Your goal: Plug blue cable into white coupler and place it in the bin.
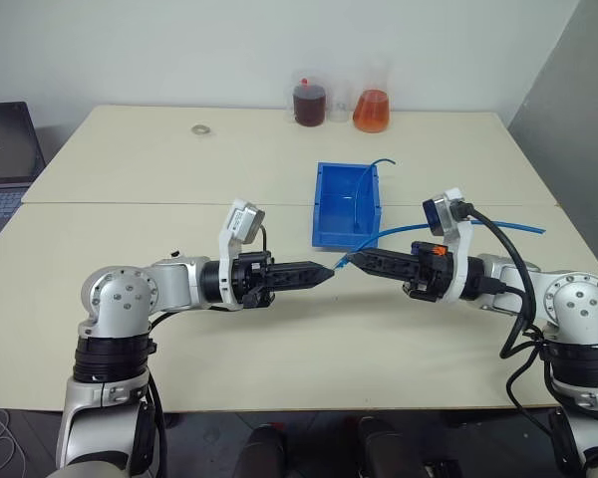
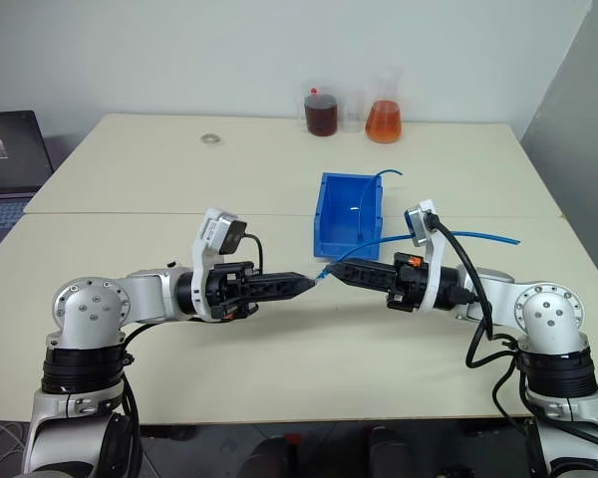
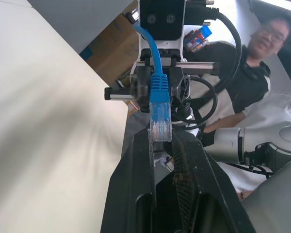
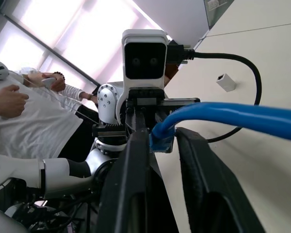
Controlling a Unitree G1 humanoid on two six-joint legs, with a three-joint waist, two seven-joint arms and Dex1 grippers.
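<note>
Blue cable (image 1: 411, 230) runs past the bin (image 1: 347, 204) across the pale bench (image 1: 179, 159) to the right hand (image 1: 351, 261), which holds its plug end level above the bench; in the right wrist view the cable sits between the fingers (image 4: 136, 160), though how tightly they clamp is unclear. Facing it tip to tip, the left hand (image 1: 324, 271) is clenched, the clear plug (image 3: 160, 127) lying right at its fingertips. A white coupler (image 4: 226, 82) lies alone on the bench. At the far edge stand two flasks of dark and orange liquid (image 1: 371, 110) before a white wall, a small grey ring (image 1: 199, 128) nearby, a laptop (image 1: 5, 159) off to the left.
</note>
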